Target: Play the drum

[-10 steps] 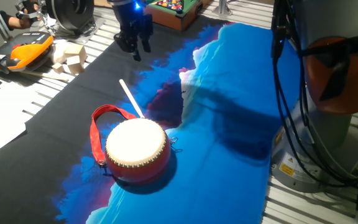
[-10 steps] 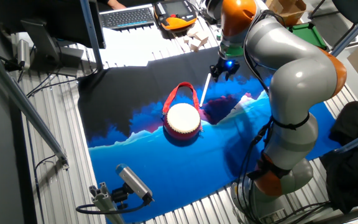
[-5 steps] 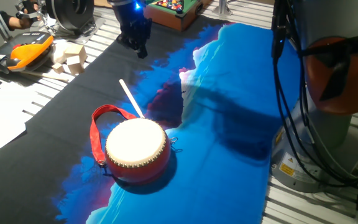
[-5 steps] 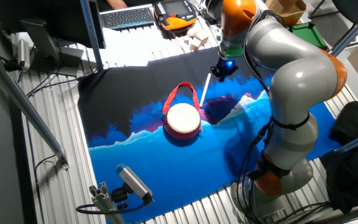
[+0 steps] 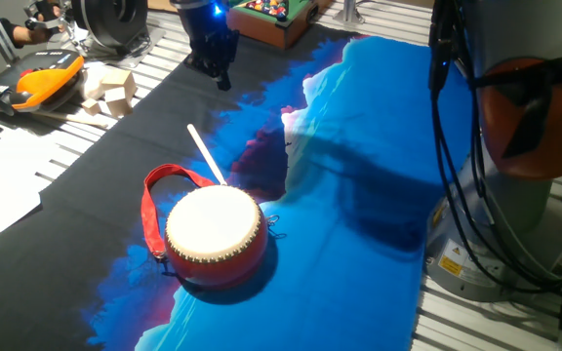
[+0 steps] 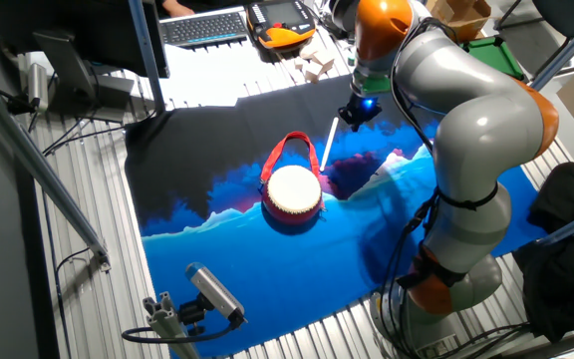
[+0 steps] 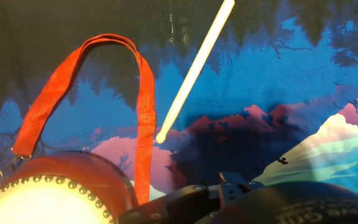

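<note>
The drum (image 5: 215,234) has a red body and a cream skin edged with studs, and stands on the printed cloth; it also shows in the other fixed view (image 6: 294,191) and at the bottom left of the hand view (image 7: 48,193). Its red strap loop (image 5: 154,200) lies flat beside it. A thin white stick (image 5: 206,154) lies on the cloth with one end at the drum (image 7: 194,71). My gripper (image 5: 220,78) hangs above the cloth beyond the stick's far end, well away from the drum, with its fingers together and empty (image 6: 351,119).
The black and blue printed cloth (image 5: 359,146) covers the table. White wooden blocks (image 5: 110,90), an orange hand-held controller (image 5: 37,78) and a small billiard table (image 5: 276,18) lie past the cloth's far edge. The arm's base (image 5: 520,185) stands at the right.
One second ago my gripper's fingers were spread apart; they have since closed. The drum and stick have not moved.
</note>
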